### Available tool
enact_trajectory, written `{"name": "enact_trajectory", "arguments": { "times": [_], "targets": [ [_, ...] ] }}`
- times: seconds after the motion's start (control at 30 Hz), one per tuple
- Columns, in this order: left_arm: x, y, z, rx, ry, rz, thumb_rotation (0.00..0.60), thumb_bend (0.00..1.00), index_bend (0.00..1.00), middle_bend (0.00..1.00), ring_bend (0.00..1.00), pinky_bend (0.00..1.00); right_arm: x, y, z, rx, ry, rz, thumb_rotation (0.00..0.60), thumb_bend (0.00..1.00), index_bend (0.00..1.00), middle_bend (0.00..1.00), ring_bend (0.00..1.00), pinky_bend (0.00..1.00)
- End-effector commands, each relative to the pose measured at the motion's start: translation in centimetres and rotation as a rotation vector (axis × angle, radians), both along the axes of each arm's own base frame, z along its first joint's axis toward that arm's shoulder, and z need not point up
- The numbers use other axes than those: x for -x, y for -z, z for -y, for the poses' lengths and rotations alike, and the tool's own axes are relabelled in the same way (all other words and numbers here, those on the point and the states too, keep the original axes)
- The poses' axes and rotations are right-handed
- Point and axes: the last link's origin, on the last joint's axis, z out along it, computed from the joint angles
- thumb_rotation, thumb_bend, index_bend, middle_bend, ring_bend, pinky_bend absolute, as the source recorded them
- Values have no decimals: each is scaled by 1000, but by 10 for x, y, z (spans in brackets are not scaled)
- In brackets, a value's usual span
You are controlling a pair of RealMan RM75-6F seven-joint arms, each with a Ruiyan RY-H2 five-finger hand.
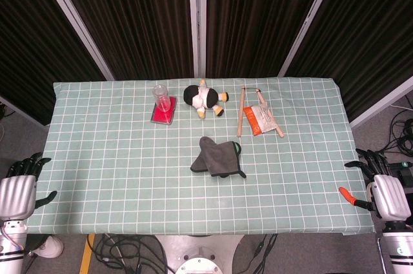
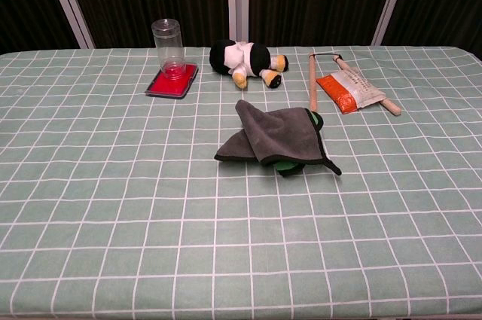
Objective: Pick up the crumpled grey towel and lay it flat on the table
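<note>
The crumpled grey towel lies folded over itself near the middle of the table; in the chest view the grey towel covers a dark green thing that peeks out at its right and lower edges. My left hand hangs off the table's left front corner, fingers apart, holding nothing. My right hand hangs off the right front corner, fingers spread and empty. Both hands are far from the towel and appear only in the head view.
A clear cup on a red tray and a black-and-white plush toy sit behind the towel. A wooden stick and an orange-white packet lie at the back right. A green checked cloth covers the table.
</note>
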Motion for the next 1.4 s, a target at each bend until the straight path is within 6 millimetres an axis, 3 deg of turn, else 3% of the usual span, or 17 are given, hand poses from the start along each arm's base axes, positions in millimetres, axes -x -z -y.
{"name": "enact_trajectory", "arguments": {
  "times": [0.03, 0.63, 0.93, 1.13, 1.4],
  "targets": [
    [0, 0, 1, -2, -1, 0, 600, 27, 305, 265, 219, 218, 0, 0, -1, 0, -1, 3, 600, 132, 337, 100, 0, 0],
    [-5, -3, 4, -3, 14, 9, 600, 27, 305, 265, 219, 218, 4, -3, -10, 3, -8, 22, 600, 132, 346, 101, 0, 0],
    [-3, 0, 2, 9, 2, 14, 600, 27, 305, 265, 219, 218, -1, 7, -3, -43, -34, 22, 600, 127, 364, 103, 0, 0],
    [-2, 1, 2, 12, 0, 19, 600, 27, 305, 265, 219, 218, -24, 35, 24, -151, -138, 14, 600, 129, 421, 108, 0, 0],
    [-2, 0, 1, 11, 13, 22, 600, 27, 305, 265, 219, 218, -67, 96, 88, -305, -254, -6, 600, 125, 430, 108, 0, 0]
  ]
}}
